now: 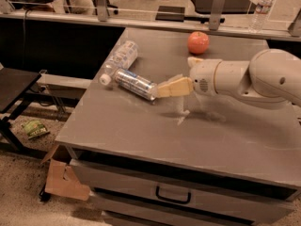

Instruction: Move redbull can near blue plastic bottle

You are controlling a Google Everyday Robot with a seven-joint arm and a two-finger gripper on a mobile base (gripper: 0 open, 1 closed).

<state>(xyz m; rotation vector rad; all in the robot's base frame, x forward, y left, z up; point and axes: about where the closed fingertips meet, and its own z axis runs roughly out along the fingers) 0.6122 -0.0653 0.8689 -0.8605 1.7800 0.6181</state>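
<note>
1. Roughly mid-table, your gripper (170, 87) hangs low over the grey table (141, 126). It reaches leftward from the white arm (244, 76), which enters from the right edge.
2. Its tip meets the right end of the redbull can (135, 84). You cannot tell how far it stands open, nor whether it truly has hold of the can.
3. Redbull can: on its side on the table, long axis running upper left to lower right, silver with blue patches.
4. Blue plastic bottle (121, 59): also on its side, just beyond the can toward the table's left edge, white cap (104, 79) pointing toward the camera. The cap sits just beside the can's left end; you cannot tell whether they touch.
5. Apple (198, 42): red-orange, on the far side of the table behind the arm's wrist, well apart from the can.
6. Below the tabletop: a drawer front with a dark handle (173, 195).
7. Floor, left: a cardboard box (66, 178) near the table's base, and a green packet (35, 128) farther left.
8. Background, upper right: another clear bottle (262, 4), upright.
</note>
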